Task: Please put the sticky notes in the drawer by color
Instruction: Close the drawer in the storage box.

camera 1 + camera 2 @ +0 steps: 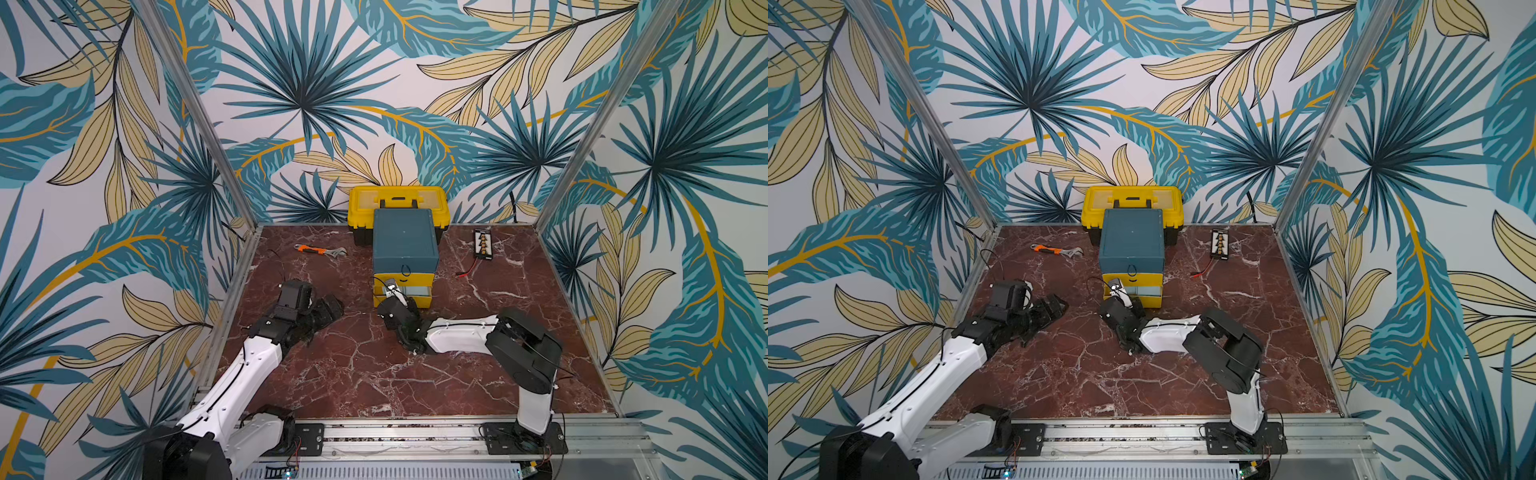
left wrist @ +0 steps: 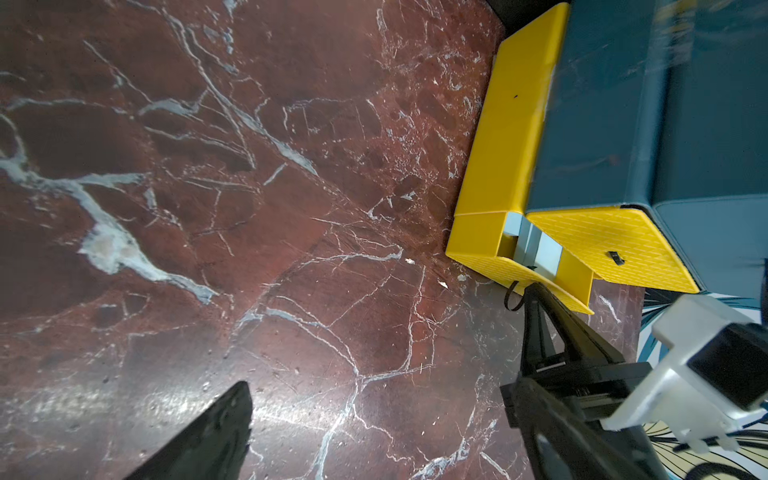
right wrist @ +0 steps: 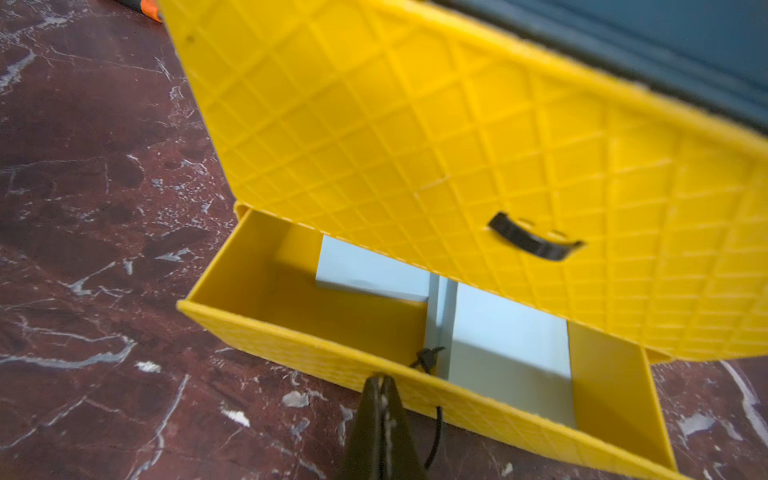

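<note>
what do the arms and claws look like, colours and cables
Both the left arm and right arm have smooth white shell links, chunky black joints and a thin black cable along the white shells. The left claw and right claw are black, with tapered wedge-shaped fingers.

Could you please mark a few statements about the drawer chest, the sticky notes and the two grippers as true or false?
1. The bottom drawer is pulled partly open. True.
2. The pads visible inside it are pink. False: light blue pads lie in it.
3. The left gripper holds a pad. False: it is open and empty.
4. The right gripper is shut at the bottom drawer's front edge. True.
5. The wrench lies on top of the chest. False: it lies on the table, apart from the chest.
</note>
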`<action>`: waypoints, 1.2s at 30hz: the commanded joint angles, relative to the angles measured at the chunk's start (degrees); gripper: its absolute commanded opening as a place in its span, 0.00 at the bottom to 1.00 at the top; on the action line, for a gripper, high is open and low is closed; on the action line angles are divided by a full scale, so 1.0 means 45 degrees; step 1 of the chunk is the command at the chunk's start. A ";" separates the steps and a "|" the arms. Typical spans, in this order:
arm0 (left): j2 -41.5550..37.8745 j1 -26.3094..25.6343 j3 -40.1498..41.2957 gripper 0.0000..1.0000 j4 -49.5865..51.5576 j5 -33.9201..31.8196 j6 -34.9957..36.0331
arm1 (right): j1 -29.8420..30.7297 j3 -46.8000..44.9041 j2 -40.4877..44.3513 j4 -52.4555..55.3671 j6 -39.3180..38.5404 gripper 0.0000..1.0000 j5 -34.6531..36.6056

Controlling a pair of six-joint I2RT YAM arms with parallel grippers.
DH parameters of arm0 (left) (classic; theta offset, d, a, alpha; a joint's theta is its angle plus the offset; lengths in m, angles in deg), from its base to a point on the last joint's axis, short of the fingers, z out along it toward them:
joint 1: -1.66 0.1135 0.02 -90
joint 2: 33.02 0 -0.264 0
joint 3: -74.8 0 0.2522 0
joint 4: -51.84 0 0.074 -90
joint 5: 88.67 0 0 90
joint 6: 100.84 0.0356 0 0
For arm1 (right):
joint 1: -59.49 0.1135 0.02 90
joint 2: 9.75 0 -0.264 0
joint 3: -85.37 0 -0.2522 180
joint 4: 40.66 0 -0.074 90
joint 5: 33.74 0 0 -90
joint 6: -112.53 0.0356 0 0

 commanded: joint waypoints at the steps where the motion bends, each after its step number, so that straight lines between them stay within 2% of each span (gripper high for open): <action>1: 0.0128 -0.0035 -0.0365 1.00 -0.0351 -0.0137 0.0084 | -0.0126 0.0252 -0.0321 -0.0599 -0.0689 0.00 0.0608; 15: 0.0258 -0.0034 -0.0383 1.00 -0.0439 -0.0119 0.0028 | -0.0866 0.0341 -0.0612 -0.1236 -0.1766 0.00 -0.0478; 36: 0.0757 -0.0041 -0.0576 1.00 -0.0522 0.0079 0.0012 | -0.1088 0.0672 -0.1143 -0.1869 -0.2536 0.00 -0.0448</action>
